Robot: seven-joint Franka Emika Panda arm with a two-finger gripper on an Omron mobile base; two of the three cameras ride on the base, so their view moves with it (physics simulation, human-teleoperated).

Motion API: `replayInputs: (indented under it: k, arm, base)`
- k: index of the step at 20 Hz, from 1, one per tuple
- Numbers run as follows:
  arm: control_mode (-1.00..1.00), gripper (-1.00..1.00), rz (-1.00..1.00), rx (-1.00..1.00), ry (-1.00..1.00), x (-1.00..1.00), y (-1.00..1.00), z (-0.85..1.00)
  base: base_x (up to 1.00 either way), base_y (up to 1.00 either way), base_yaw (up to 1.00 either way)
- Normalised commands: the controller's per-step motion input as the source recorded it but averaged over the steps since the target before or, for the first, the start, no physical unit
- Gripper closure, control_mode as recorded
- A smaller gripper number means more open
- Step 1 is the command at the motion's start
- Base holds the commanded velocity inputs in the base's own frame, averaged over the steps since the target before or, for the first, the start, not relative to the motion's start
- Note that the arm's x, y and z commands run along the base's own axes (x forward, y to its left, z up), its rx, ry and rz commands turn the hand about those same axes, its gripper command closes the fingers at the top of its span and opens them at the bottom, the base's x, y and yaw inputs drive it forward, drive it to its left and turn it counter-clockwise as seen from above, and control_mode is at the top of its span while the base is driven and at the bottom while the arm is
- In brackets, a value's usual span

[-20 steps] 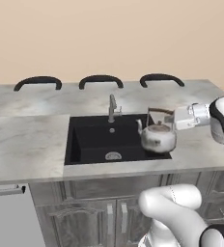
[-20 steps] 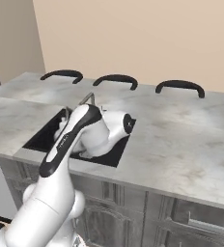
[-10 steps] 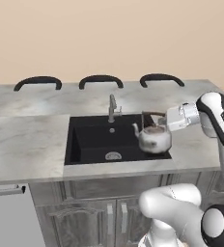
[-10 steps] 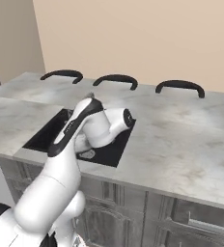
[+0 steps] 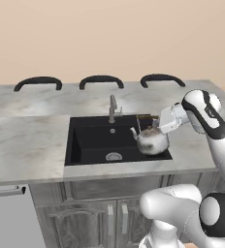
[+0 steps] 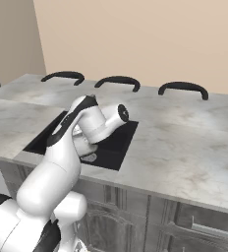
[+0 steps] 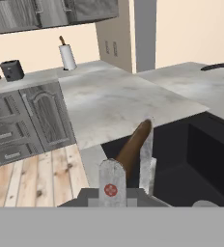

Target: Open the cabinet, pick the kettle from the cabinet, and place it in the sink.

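Both base views look forward and down over the sink [image 5: 85,140] from behind — one from seven o'clock, one from five; the hand view sits close above the basin.

A grey marble countertop [image 5: 32,145] was seen carrying a black sink [image 5: 92,143] set into it, directly beneath the gripper [image 7: 128,166]. A slim silver faucet [image 5: 113,107] was mounted on the counter behind the basin, just beyond the gripper. On a farther counter, well ahead of the gripper, a paper towel roll [image 7: 67,55] and a dark toaster [image 7: 12,70] were stood upright.
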Motion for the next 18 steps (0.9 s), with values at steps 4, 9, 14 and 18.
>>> replayInputs:
  k: [4, 9, 14, 18]
  arm:
    - [-1.00, 1.00, 0.00, -0.07, -0.01, 0.15, 0.07, -0.28]
    - [-1.00, 1.00, 0.02, -0.01, 0.00, 0.23, 0.05, -0.27]
    - [-1.00, 1.00, 0.08, 0.00, 0.00, 0.27, 0.09, -0.20]
    - [-1.00, 1.00, 0.11, 0.00, -0.01, 0.28, 0.10, -0.11]
  base:
    - [0.00, 0.00, 0.00]
    - [0.00, 0.00, 0.00]
    - [0.00, 0.00, 0.00]
    - [0.00, 0.00, 0.00]
